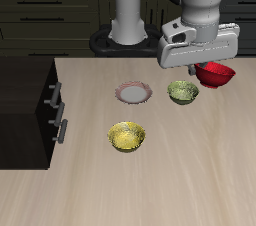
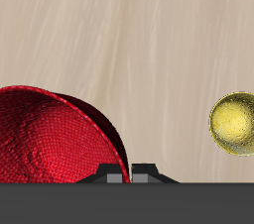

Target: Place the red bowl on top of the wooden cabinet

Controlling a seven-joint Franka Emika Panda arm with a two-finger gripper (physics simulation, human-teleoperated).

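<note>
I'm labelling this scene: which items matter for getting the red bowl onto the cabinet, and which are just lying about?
Job:
red bowl
wooden cabinet
hand

Lying about:
yellow bowl
olive-green bowl
white plate

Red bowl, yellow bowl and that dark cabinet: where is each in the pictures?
red bowl point(image 1: 215, 73): exterior view, on its outer side wall.
yellow bowl point(image 1: 127, 136): exterior view, on its inside.
wooden cabinet point(image 1: 22, 95): exterior view, on its flat top.
</note>
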